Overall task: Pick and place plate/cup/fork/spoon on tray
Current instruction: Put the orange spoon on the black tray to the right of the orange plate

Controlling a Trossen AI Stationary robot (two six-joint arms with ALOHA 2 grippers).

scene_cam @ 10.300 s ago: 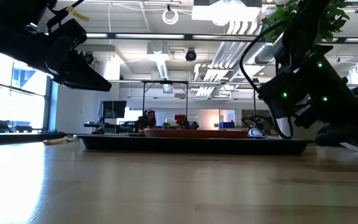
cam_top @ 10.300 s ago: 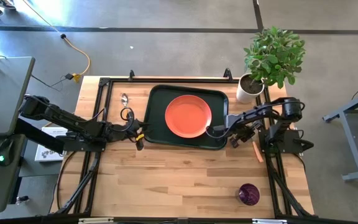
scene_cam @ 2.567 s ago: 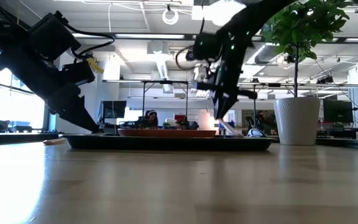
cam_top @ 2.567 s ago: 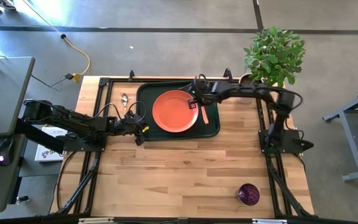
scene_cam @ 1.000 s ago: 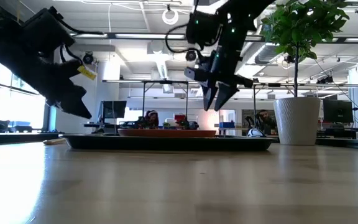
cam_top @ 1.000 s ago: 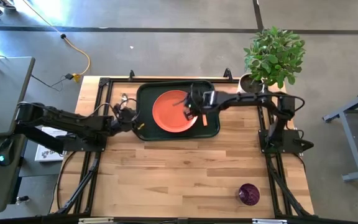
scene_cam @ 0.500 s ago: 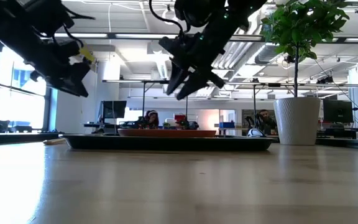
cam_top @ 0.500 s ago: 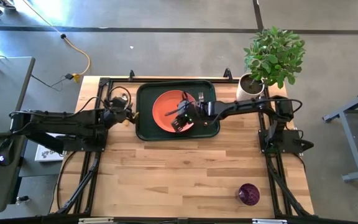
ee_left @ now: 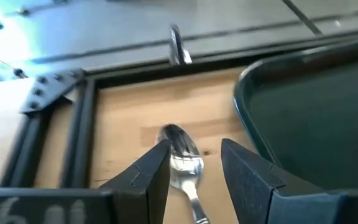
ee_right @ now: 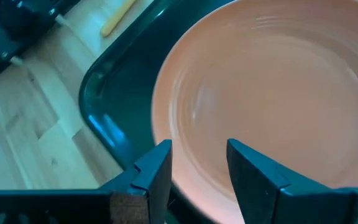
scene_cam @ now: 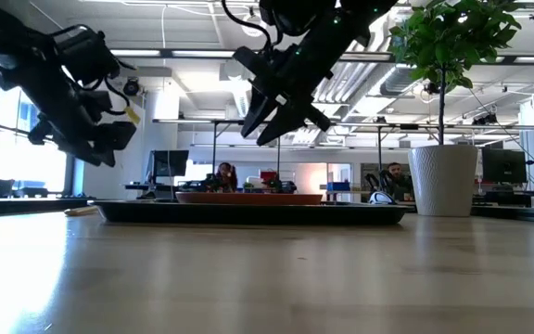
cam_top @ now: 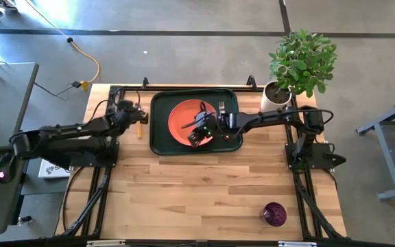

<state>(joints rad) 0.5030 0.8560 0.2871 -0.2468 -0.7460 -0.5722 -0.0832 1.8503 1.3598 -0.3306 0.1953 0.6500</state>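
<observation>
The wooden table (cam_top: 204,185) carries the tray (cam_top: 160,140) and a potted plant (cam_top: 277,96). The spoon (ee_left: 185,163) lies beside the tray. The cup (cam_top: 274,213) sits well apart.

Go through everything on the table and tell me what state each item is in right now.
Dark green rectangular tray: flat on table, holding plate and fork.
Orange-red round plate: on tray.
Orange-handled fork: on tray.
Orange-handled spoon: on table, ungrasped.
Dark purple cup: on table, off tray.
Left gripper: open.
Right gripper: open.

Glossy smooth orange plate (ee_right: 272,106), shiny metal spoon (ee_left: 182,155), pale wood-grain table (cam_top: 204,192), glossy dark-green tray (ee_right: 114,118)
</observation>
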